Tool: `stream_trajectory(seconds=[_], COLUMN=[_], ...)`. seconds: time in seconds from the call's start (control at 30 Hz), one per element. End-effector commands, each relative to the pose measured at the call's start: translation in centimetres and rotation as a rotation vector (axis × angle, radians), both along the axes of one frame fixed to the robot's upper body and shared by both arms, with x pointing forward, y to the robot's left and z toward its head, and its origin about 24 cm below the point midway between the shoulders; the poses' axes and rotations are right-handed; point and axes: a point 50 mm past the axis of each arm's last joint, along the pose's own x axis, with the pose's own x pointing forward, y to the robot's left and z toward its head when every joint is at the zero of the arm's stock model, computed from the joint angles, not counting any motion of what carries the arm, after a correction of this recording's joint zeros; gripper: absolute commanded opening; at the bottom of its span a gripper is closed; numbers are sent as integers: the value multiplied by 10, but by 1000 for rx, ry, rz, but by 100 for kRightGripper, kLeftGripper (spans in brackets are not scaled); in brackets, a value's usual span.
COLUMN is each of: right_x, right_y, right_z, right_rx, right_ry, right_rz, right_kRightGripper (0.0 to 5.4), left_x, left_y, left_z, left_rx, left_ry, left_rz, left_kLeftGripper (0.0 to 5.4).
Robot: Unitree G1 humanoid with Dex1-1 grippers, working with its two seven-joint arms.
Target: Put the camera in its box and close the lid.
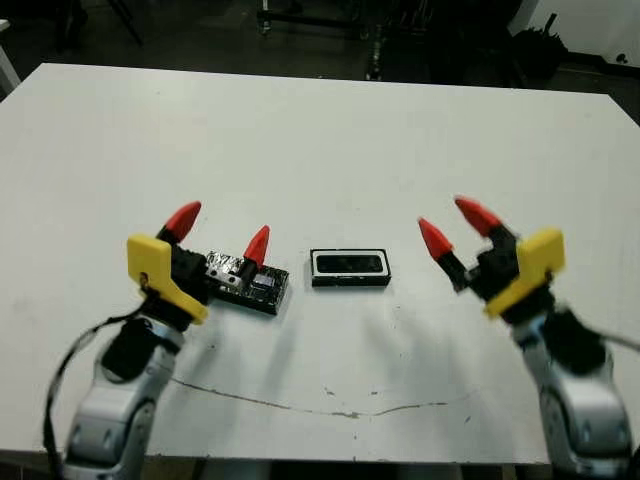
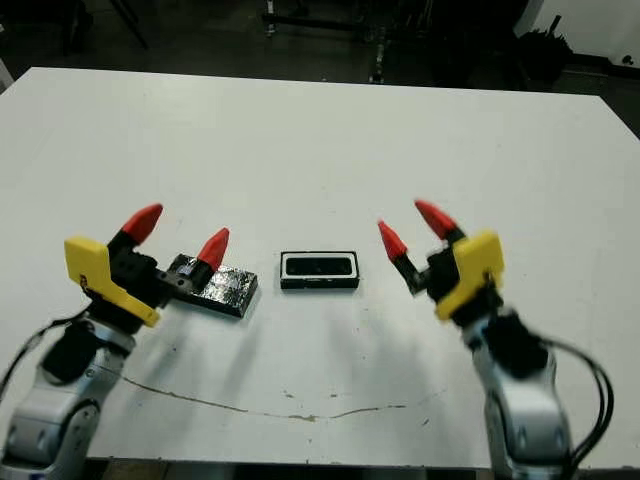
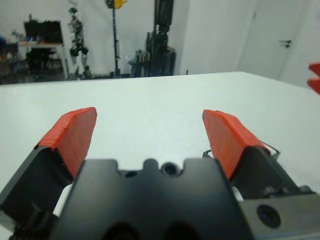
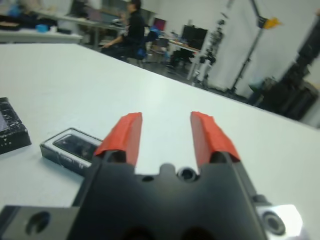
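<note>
Head views: box (image 1: 350, 267) seen near the middle of the white table (image 1: 320, 140) toward its near edge, camera (image 1: 350, 263) apparently already inside, lid (image 1: 255, 285) just beside it under the left gripper (image 1: 220, 230), spread wide and empty, right gripper (image 1: 447, 226) likewise parted, holding nothing, apart from the box. Left wrist view: red fingers (image 3: 75, 135) wide over bare table. Right wrist view: box (image 4: 70, 146) and lid (image 4: 12, 127) beyond narrowly parted fingers (image 4: 125, 135); glossy lid judged liable to slip or land askew.

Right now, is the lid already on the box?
No, the lid lies on the table beside the left tool, apart from the open box.
</note>
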Motion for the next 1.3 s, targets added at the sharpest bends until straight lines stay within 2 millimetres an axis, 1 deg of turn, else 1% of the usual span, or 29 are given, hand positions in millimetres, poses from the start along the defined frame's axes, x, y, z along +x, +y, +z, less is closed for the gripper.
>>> stream_trajectory(seconds=[0.03, 0.17, 0.3, 0.4, 0.5, 0.57, 0.63, 0.77, 0.87, 1.03, 1.17, 1.23, 1.3], right_x=[-14, -22, -25, -25, -24, -23, -23, -22, -22, -21, -21, -22, -22], right_y=[-4, -5, -6, -8, -11, -12, -13, -15, -16, -18, -19, -19, -20], right_z=[-6, -13, -14, -12, -11, -9, -8, -7, -6, -6, -6, -6, -6], right_rx=[68, 95, 102, 111, 108, 103, 96, 102, 103, 109, 106, 100, 98], right_ry=[-19, 5, 3, -6, -29, -33, -36, -40, -41, -44, -42, -39, -41], right_rz=[-77, -144, -185, -199, -202, -225, -240, -252, -261, -274, -286, -296, -295], right_kRightGripper=[205, 147, 86, 43, 1, 1, 1, 1, 1, 1, 1, 1, 1], left_x=[13, 30, 48, 61, 72, 78, 81, 86, 89, 90, 90, 90, 90], left_y=[15, 25, 32, 36, 40, 40, 39, 34, 31, 22, 18, 17, 16], left_z=[22, 46, 65, 73, 73, 73, 72, 60, 51, 49, 45, 41, 36], left_rx=[189, 414, 551, 617, 691, 776, 822, 824, 820, 867, 897, 901, 892], left_ry=[-47, -39, 19, 94, 156, 209, 239, 247, 275, 327, 320, 323, 368], left_rz=[-178, -355, -473, -564, -684, -754, -815, -939, -982, -1038, -1071, -1083, -1090], left_kLeftGripper=[540, 540, 540, 540, 540, 540, 540, 540, 540, 540, 540, 540, 540])
